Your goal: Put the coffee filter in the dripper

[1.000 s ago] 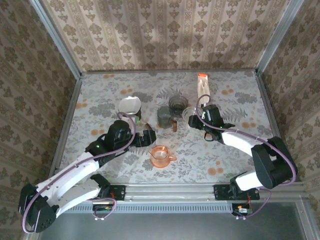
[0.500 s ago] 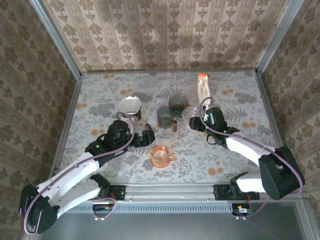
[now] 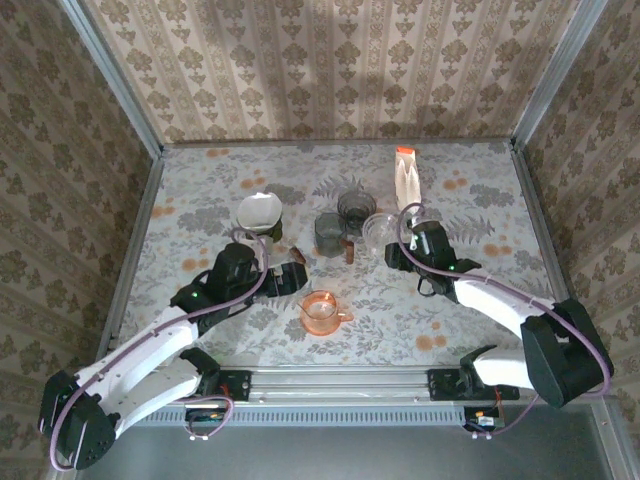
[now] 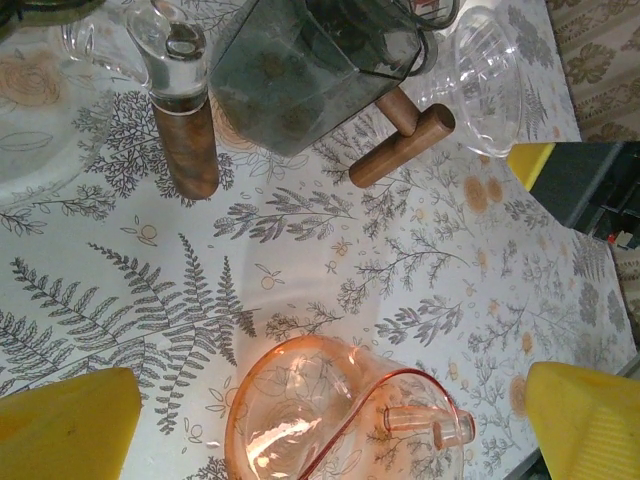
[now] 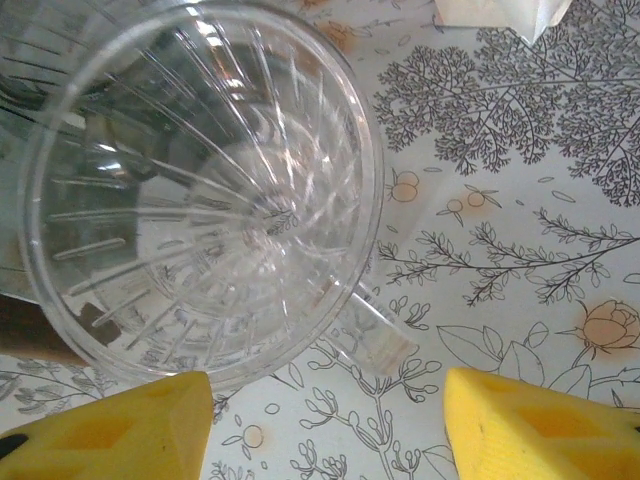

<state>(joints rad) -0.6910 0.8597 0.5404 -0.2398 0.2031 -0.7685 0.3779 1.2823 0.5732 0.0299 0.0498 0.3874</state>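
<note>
Jaws, left gripper [image 4: 335, 420]: spread wide, empty, over pink glass cup [image 4: 290, 400] | Jaws, right gripper [image 5: 325, 405]: parted, grasping nothing, dripper's handle pointing into the gap | dripper [image 5: 200, 190]: clear ribbed glass, upright, just beyond right fingers | coffee filter [image 3: 258, 211]: white, left of centre on table [image 3: 200, 190], well apart from dripper

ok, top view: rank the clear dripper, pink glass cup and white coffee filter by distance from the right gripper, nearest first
From the right gripper, jaws open:
1. clear dripper - directly ahead of the jaws, centre-right of the table.
2. pink glass cup - centre, toward the near edge.
3. white coffee filter - over on the left side, clearly farthest.
</note>
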